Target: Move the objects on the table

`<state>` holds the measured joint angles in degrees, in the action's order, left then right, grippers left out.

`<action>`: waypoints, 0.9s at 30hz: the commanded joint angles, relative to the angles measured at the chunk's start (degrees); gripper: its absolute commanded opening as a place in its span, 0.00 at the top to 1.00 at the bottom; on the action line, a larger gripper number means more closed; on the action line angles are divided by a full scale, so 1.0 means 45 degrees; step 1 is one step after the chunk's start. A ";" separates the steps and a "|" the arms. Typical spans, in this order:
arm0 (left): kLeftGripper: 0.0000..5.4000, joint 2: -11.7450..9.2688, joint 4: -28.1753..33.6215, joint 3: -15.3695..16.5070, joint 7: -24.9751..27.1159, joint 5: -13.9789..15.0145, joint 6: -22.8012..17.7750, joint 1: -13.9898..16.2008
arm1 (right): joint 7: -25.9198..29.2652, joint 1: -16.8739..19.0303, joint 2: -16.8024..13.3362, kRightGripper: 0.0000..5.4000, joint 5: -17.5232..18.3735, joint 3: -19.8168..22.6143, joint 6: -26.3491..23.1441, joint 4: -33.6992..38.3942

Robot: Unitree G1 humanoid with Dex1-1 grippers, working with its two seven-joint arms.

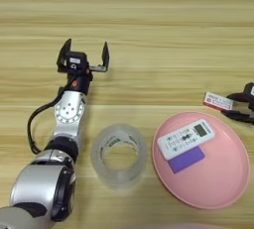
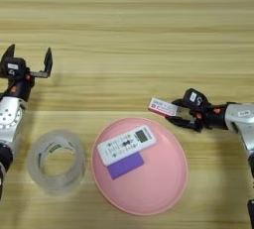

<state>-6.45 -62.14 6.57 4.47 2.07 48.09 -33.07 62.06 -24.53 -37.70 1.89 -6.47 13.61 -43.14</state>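
Left eye view: left gripper [image 1: 84,54] sits on bare light wooden table [image 1: 149,20], fingers spread wide, holding nothing. Wide clear tape roll [image 1: 119,156] lies flat nearer the robot, beside that forearm, apart from the fingers. White remote with green screen [image 1: 186,138] lies diagonally in the pink round plate [image 1: 218,193], over a purple card [image 1: 185,159].

Right eye view: right gripper [image 2: 176,111] reaches in from the right, fingers spread around the near end of the small white-and-red flat box [image 2: 162,107]; contact cannot be confirmed. Box lies just beyond the plate rim, long axis running leftward away from the fingers. Right arm clearly nearer the box; left nearer the tape.
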 commanded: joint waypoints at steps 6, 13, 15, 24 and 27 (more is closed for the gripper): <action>0.00 -0.0094 -0.0102 -0.0029 -0.0015 -0.0202 0.0105 -0.0200 | 0.0433 0.0001 -0.0297 0.24 0.0920 0.0841 -0.0027 0.1885; 0.00 -0.0063 -0.0116 -0.0042 -0.0045 -0.0211 0.0091 -0.0235 | 0.0785 0.0651 -0.0582 0.08 0.1778 0.1270 -0.0323 0.4974; 0.00 -0.0057 -0.0113 -0.0044 -0.0045 -0.0209 0.0087 -0.0241 | 0.0821 0.0928 -0.0564 0.04 0.2124 0.1308 -0.0531 0.6028; 0.00 -0.0018 -0.0171 -0.0065 -0.0100 -0.0232 0.0060 -0.0320 | 0.0917 0.1572 -0.0178 0.00 0.3537 0.0903 -0.1939 0.9720; 0.00 0.0000 -0.0175 -0.0076 -0.0131 -0.0246 0.0060 -0.0331 | 0.0930 0.1638 0.0079 0.00 0.3857 0.0558 -0.2399 1.0430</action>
<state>-6.40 -62.55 6.49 4.13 2.02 48.14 -33.63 65.78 -17.38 -38.01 18.19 -2.70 4.47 1.30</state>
